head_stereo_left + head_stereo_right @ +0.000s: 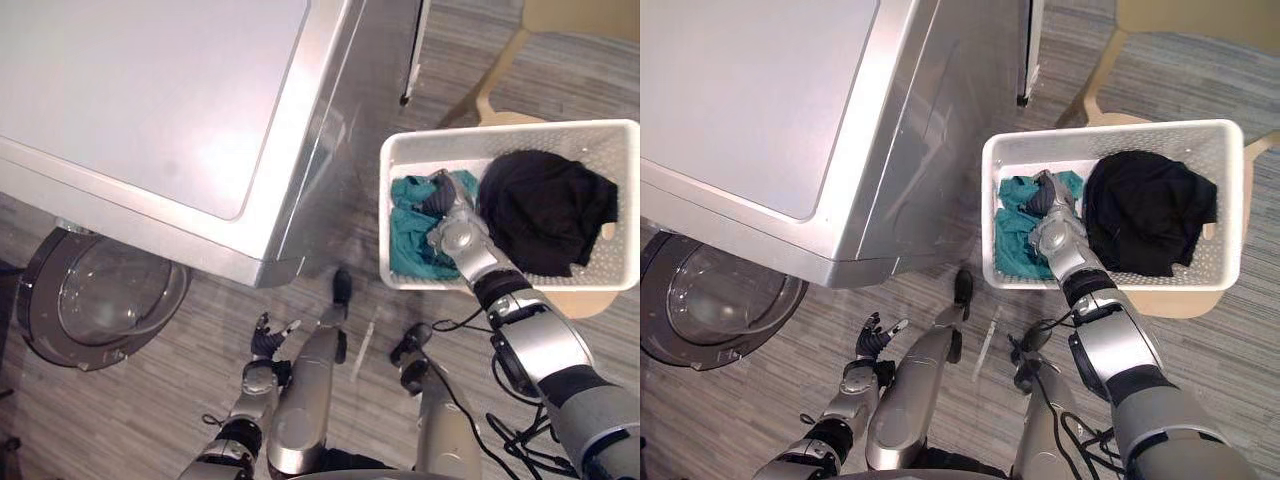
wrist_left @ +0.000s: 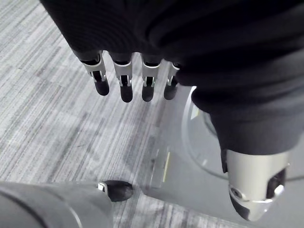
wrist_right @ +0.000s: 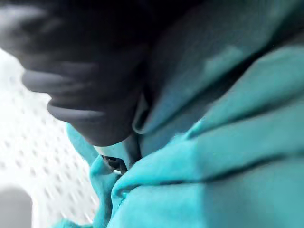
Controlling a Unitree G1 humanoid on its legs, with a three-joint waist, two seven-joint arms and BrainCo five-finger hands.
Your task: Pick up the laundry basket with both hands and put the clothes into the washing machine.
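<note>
Cloth [image 1: 408, 250] at the basket's [image 1: 500, 131] nine o'clock hid your right hand [image 1: 453, 236], grip unreadable; you needed a deep bunch. Left hand [image 1: 266, 345] hung open.

Both eye views look steeply down from the head, sharing the washing machine [image 1: 150, 90], the laundry basket [image 1: 440, 155] and the floor [image 1: 150, 410]. The left wrist view looks along the left robot hand [image 2: 126, 83] at the floor; the right wrist view faces teal cloth [image 3: 213, 166] from very close.
</note>
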